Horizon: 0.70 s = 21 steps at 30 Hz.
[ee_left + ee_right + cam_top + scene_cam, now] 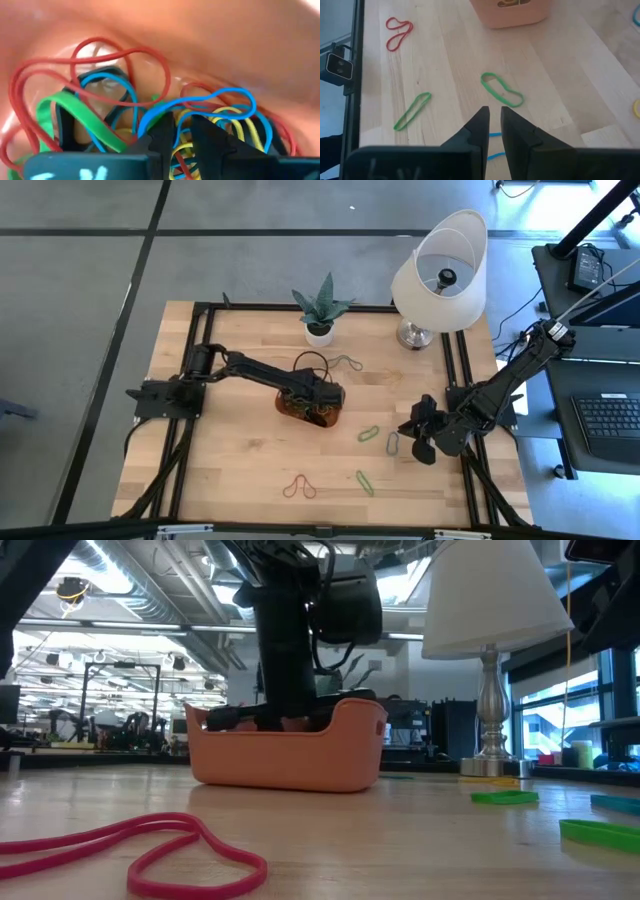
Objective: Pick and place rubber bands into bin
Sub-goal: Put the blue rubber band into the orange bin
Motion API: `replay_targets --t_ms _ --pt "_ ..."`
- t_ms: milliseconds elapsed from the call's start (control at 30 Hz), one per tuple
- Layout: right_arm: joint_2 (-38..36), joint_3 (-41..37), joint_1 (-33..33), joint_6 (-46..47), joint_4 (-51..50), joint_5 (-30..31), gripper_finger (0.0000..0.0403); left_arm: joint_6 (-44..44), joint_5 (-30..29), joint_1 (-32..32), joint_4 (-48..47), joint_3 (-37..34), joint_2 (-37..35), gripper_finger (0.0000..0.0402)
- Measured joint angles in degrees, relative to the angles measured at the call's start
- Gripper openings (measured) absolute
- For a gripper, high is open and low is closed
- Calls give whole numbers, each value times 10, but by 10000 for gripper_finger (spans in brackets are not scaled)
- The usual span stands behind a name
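Many rubber bands (150, 107) fill the bin (290, 755) (orange-red) under the left gripper (181, 125), fingers slightly parted, holding nothing.

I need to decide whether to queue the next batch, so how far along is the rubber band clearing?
Partly done. Red, blue, green and yellow bands already lie in the bin, where the left gripper sits, jaws slightly apart. The right gripper waits over the table. Still out: a red band, two green ones, two blue ones and a yellow one.
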Motion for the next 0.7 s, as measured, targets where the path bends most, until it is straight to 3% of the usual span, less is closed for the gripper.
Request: replay_targets --t_ms 333,700 --pt "0 0 0 -16 0 0 52 200 39 10 -11 5 -52 72" --pt "0 0 0 -14 0 0 52 292 90 28 -22 6 -67 151"
